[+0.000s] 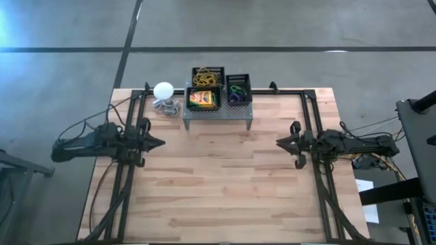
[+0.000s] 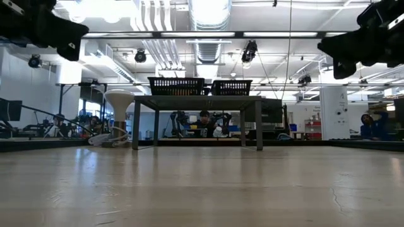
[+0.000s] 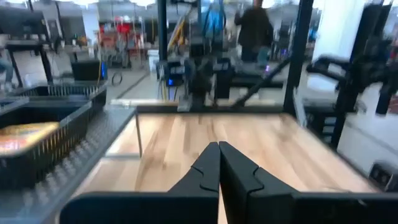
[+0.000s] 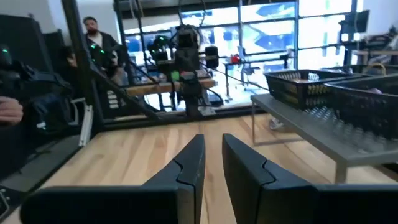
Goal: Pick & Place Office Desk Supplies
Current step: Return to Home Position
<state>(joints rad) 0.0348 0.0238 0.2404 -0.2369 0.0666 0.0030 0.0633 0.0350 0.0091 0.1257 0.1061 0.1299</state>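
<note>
Three black mesh trays stand on a grey perforated stand [image 1: 218, 116] at the table's far middle. One tray [image 1: 208, 76] holds tan rubber bands, one [image 1: 204, 100] yellow-and-green boxes, one [image 1: 238, 90] purple and green rings. My left gripper [image 1: 162, 143] hovers over the left part of the table, shut and empty; its fingertips [image 3: 218, 144] meet. My right gripper [image 1: 278, 143] hovers over the right part, empty, with a narrow gap between its fingers [image 4: 212, 138]. Both point toward the table's middle, nearer than the stand.
A white funnel-shaped object [image 1: 163, 90] with a coiled cord sits left of the stand. Dark frame rails [image 1: 310, 122] run along the table's left, right and far sides. The wooden tabletop [image 1: 218, 184] lies between the arms. People show in the room beyond [image 4: 99, 40].
</note>
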